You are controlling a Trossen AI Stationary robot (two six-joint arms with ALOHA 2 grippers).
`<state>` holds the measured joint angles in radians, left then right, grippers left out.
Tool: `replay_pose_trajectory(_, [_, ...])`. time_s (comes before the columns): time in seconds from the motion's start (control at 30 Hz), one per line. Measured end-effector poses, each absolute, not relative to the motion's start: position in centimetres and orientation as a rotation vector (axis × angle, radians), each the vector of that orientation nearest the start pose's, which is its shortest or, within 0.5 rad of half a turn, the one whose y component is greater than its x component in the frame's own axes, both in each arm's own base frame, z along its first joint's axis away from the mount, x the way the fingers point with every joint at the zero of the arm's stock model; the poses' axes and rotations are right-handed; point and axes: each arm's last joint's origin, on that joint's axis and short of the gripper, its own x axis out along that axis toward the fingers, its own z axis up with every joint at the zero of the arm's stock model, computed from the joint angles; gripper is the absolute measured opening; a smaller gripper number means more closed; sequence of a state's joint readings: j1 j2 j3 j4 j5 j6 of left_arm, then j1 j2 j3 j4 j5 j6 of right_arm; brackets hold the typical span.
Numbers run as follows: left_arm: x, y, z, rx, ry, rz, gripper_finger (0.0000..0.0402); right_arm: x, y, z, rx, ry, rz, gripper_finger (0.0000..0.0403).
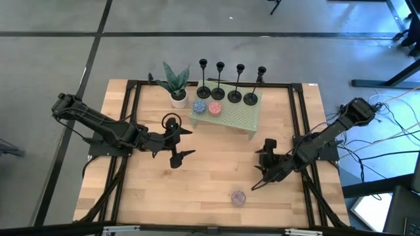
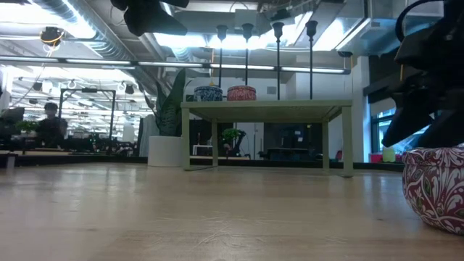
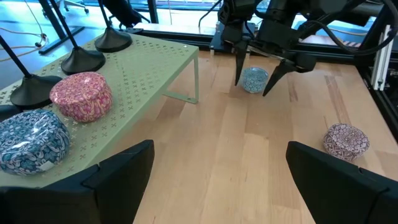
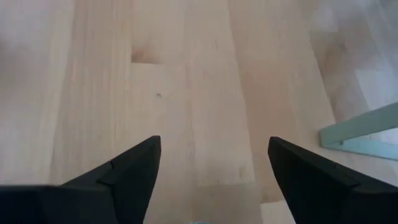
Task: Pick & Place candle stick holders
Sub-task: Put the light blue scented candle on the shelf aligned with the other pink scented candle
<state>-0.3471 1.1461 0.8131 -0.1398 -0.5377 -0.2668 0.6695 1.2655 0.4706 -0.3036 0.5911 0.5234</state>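
Four black candle stick holders (image 1: 226,94) stand in a row by their disc bases on the far side of a green perforated stand (image 1: 239,117). Three of the bases show in the left wrist view (image 3: 78,60), and the stems show in the low view (image 2: 278,54). My left gripper (image 1: 187,142) is open and empty over the table, left of the stand and pointing past its front. My right gripper (image 1: 261,167) is open, low over the table in front of the stand. A small blue-green tin (image 3: 254,79) lies between its fingers, and I cannot tell whether they touch it.
A blue tin (image 1: 199,105) and a pink tin (image 1: 214,108) sit on the stand's near side. A purple tin (image 1: 237,197) lies on the wood near the front edge. A potted plant (image 1: 177,85) stands left of the stand. A person sits far off (image 2: 51,119).
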Motion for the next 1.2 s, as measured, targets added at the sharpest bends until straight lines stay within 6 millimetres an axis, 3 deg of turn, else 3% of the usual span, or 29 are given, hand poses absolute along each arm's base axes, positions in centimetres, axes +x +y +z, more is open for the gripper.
replay_pose_trajectory(0.37, [23.5,-7.0,27.8,-0.063,0.402,0.227,0.0363,16.7,10.5,13.9,-0.101,0.920,-0.134,0.0351])
replay_pose_trajectory(0.73, [23.5,-7.0,27.8,-0.063,0.402,0.227,0.0363,15.5,10.1,14.8,0.062,1.198,-0.239,0.0354])
replay_pose_trajectory(0.87, [23.5,-7.0,27.8,-0.063,0.402,0.227,0.0363,15.2,10.2,14.4,0.163,1.234,-0.247,0.0354])
replay_pose_trajectory(1.2, [23.5,-7.0,27.8,-0.067,0.406,0.209,0.0363,15.2,10.2,14.4,0.169,1.233,-0.252,0.0353])
